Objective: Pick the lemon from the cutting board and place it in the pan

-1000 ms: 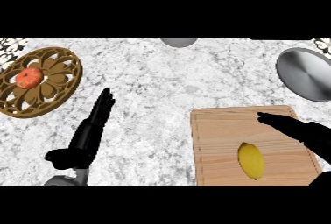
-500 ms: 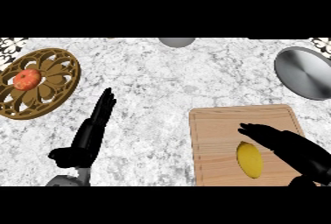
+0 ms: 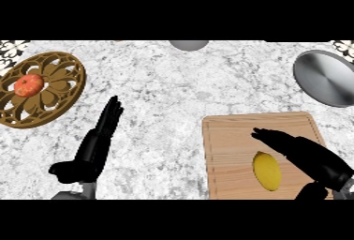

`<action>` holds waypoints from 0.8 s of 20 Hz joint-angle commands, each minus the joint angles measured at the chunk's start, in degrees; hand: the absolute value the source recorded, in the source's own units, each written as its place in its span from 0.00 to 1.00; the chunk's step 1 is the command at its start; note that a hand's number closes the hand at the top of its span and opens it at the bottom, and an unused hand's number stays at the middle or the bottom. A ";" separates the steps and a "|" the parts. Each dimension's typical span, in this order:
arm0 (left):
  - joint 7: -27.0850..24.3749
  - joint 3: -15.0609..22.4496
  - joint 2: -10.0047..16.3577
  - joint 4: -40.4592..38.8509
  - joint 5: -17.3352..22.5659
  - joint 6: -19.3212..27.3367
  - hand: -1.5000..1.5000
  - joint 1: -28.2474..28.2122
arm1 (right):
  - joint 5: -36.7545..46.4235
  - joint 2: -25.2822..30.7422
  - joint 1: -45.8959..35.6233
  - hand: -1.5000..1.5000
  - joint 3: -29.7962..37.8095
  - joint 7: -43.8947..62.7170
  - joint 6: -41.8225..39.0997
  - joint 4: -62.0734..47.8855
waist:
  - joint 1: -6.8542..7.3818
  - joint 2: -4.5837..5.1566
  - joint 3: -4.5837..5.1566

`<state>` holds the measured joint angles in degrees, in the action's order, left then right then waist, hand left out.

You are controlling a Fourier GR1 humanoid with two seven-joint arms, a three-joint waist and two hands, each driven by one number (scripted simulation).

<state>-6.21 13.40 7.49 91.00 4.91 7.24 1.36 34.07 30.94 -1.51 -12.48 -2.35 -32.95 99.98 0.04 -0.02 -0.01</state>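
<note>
lemon (image 3: 267,170) first: where did it lie?

on the wooden cutting board (image 3: 228,140), in its near middle part, its long way running up and down the view. it rested flat on the wood.

and the right hand (image 3: 304,152)?

it hung over the board just to the right of the lemon, coming in from the lower right corner. its fingers (image 3: 273,138) were stretched out and released, reaching past the lemon's far end, and the thumb (image 3: 311,191) showed low by the view's edge. nothing was grasped. whether the palm touched the fruit i could not tell.

the pan (image 3: 326,77)?

grey and round, at the right edge of the marble counter (image 3: 173,89), beyond the board and apart from it.

left hand (image 3: 93,145)?

at rest at the lower left, fingers straight and slack, pointing up the view, holding nothing.

anything else?

a carved brown plate (image 3: 77,82) at the far left with a red fruit (image 3: 28,85) at its middle, and a grey round thing (image 3: 188,44) cut off by the top edge.
</note>
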 commanded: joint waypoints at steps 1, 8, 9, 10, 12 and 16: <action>-0.44 -3.61 0.96 -0.97 1.39 -3.44 0.50 1.09 | 2.77 -4.29 -2.82 0.00 0.31 -0.59 -0.19 -4.69 | 0.08 0.03 0.01; 1.67 -1.73 -1.67 2.45 -2.32 -1.79 0.50 -1.59 | 9.78 -7.07 -0.76 0.00 -1.03 -5.40 4.11 -10.87 | 0.04 0.00 0.00; 0.44 -3.13 -2.68 -3.71 -2.04 -2.12 0.50 4.06 | 10.22 -8.43 -4.86 0.00 -1.13 -2.78 2.98 -13.52 | 0.00 0.07 0.01; -1.35 -1.15 -3.67 -2.80 -3.18 -1.50 0.50 0.45 | 11.35 -8.32 -5.73 0.00 -1.05 -5.91 4.90 -17.93 | 0.15 0.07 0.00; -1.41 -5.14 0.10 -0.19 0.25 -5.93 0.50 -1.19 | 12.32 -10.39 -4.76 0.00 -1.23 -4.33 5.23 -17.19 | 0.17 0.03 0.01; -3.29 -0.83 -3.79 -2.53 -3.90 -2.59 0.50 -1.99 | 16.53 -6.05 -6.74 1.00 -5.83 -9.85 3.31 -17.42 | 0.28 0.05 0.00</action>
<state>-7.62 11.14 4.68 89.39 2.43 4.65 1.02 47.24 23.97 -6.49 -15.55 -8.77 -29.74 85.57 0.13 -0.24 0.29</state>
